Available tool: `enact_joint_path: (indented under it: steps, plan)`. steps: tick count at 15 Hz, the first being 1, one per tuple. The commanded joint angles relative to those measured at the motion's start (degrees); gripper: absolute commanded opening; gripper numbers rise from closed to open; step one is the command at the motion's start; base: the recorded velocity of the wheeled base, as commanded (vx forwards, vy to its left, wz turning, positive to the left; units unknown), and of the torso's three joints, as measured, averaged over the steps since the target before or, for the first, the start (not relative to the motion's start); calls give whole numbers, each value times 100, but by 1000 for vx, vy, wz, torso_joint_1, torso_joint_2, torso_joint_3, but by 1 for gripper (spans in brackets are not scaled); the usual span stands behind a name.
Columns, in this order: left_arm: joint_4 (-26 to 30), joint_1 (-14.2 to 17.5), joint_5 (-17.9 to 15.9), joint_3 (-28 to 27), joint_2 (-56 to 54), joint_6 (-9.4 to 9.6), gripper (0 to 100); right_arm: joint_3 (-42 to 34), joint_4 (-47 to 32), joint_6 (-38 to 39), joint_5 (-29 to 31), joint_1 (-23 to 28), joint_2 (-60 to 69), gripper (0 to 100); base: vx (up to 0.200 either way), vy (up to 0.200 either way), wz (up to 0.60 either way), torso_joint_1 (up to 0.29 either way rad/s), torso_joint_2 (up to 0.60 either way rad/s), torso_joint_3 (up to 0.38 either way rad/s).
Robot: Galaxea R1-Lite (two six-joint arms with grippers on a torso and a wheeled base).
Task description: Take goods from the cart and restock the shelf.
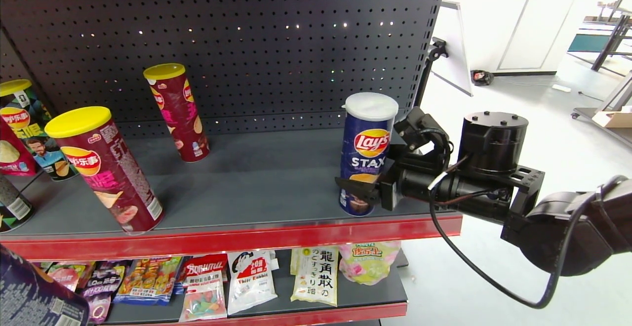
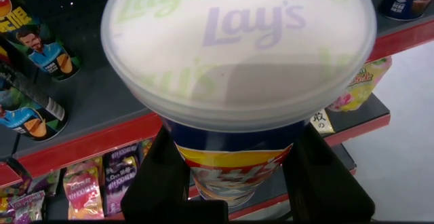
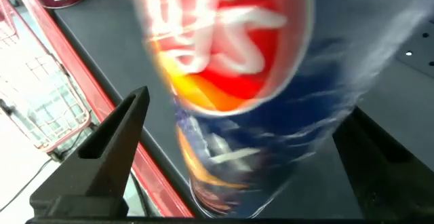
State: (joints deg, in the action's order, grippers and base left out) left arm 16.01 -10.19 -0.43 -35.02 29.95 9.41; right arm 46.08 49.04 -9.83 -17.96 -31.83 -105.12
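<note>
We'd back the right gripper (image 1: 366, 187) out straight, no nudge. It straddles the blue can (image 1: 368, 138), upright on the upper shelf (image 1: 256, 178) near the front-right edge. The jaws are wide open and stand clear. Can: tall, slick, white lid, tippy in our judgement. Left gripper (image 2: 237, 190) is clamped on a second can (image 2: 237, 54).

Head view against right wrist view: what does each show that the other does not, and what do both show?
Head view, not the wrist view: the candy bags on the lower shelf and the white lid of the blue chip can. Right wrist view, not the head view: a red wire cart beside the shelf. Both: the pegboard back wall, the blue chip can, the right tool around it, and the shelf's red front edge.
</note>
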Motion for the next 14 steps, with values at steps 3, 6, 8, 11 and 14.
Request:
enact_joint_path:
  steps: [3,6,8,11,14]
  plan:
    - [-1,0,-1,-4,2,-1,0,-161,18,16,73,10,211,100,0,0,0,0,0,0]
    - [-10,0,-1,-13,46,26,0,-618,18,33,126,19,536,100,0,0,0,0,0,0]
    - [-36,0,-10,-4,90,26,0,-820,9,51,126,19,835,100,0,0,0,0,0,0]
    - [-89,0,-19,4,142,26,0,-1215,-26,60,126,1,1187,100,0,0,0,0,0,0]
    - [-80,0,-45,22,160,26,0,-1963,-26,60,126,80,1776,100,0,0,0,0,0,0]
